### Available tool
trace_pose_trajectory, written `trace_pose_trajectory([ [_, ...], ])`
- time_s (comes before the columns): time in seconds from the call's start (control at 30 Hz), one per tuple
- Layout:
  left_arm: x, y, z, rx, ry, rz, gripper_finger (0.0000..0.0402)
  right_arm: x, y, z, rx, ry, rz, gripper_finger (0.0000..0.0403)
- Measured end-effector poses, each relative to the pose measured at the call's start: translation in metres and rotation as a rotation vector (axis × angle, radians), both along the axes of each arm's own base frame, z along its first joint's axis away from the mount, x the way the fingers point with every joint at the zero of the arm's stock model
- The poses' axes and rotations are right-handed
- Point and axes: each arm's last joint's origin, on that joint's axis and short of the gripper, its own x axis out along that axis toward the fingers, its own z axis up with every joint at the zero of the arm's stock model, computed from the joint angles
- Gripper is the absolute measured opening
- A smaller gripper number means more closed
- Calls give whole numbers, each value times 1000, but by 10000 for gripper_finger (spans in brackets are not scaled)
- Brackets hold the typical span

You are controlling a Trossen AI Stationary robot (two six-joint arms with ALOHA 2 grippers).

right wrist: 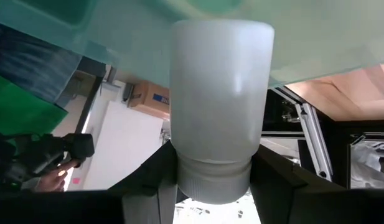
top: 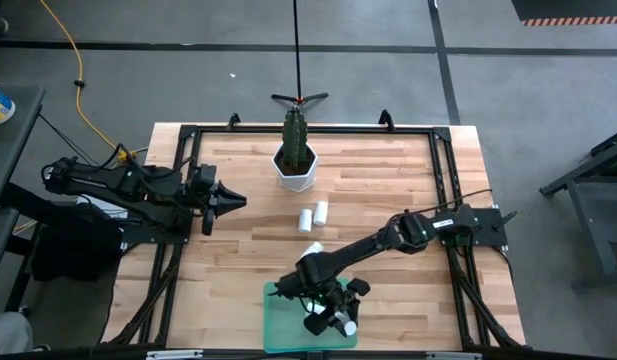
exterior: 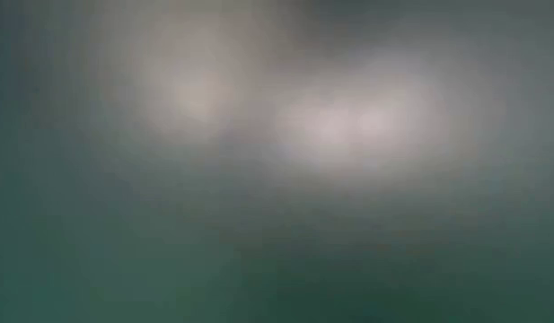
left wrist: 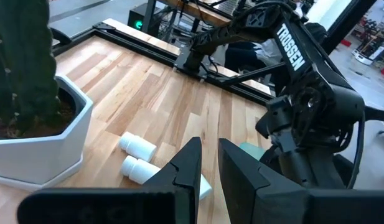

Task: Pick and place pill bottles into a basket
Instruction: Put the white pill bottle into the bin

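Observation:
My right gripper point(top: 333, 318) is over the green tray point(top: 288, 330) at the table's near edge, shut on a white pill bottle point(right wrist: 220, 93), which also shows in the high view point(top: 346, 323). Two more bottles point(top: 305, 219) point(top: 320, 211) lie on their sides on the wood mid-table. A third point(top: 313, 248) lies by the right arm. They also show in the left wrist view point(left wrist: 139, 146) point(left wrist: 137, 168). My left gripper point(top: 236, 201) waits at the table's left, empty, its fingers point(left wrist: 190, 165) all but closed. My right gripper pinches the bottle between its two fingers point(right wrist: 276, 180), one on each side, at the ribbed cap end point(right wrist: 213, 180). The fingers come from above, slanting down into the tray, and lie along the bottle. The bottle's body points away from the wrist toward the tray's green floor; whether it touches, I cannot tell.
A white hexagonal pot point(top: 295, 172) with a cactus stands at the far middle; it also shows in the left wrist view point(left wrist: 36, 137). A black frame point(top: 443, 150) runs around the table. The low view shows only a grey-green blur.

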Motion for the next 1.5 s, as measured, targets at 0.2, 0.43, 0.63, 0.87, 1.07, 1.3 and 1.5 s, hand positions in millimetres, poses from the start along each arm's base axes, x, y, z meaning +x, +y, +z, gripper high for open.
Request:
trace_pose_trajectory([
  [0.2,0,0,0,-4,0,-13,90,0,0,0,3,-8,4,146],
  [0.43,0,0,0,-4,1,-13,90,0,0,0,0,-27,18,171],
  [0.63,0,0,0,-4,1,-13,90,0,-1,0,-14,-38,25,181],
  [0.87,0,0,0,-4,1,-13,90,0,-1,-1,-37,-67,45,157],
  [1.07,0,0,0,-3,2,-13,90,-1,-3,7,-113,-132,68,151],
  [1.3,0,-1,0,-5,6,-22,90,-3,-12,49,-375,-377,112,151],
  [1.5,0,-1,-1,-5,7,-24,90,-5,-24,70,-680,-611,216,151],
])
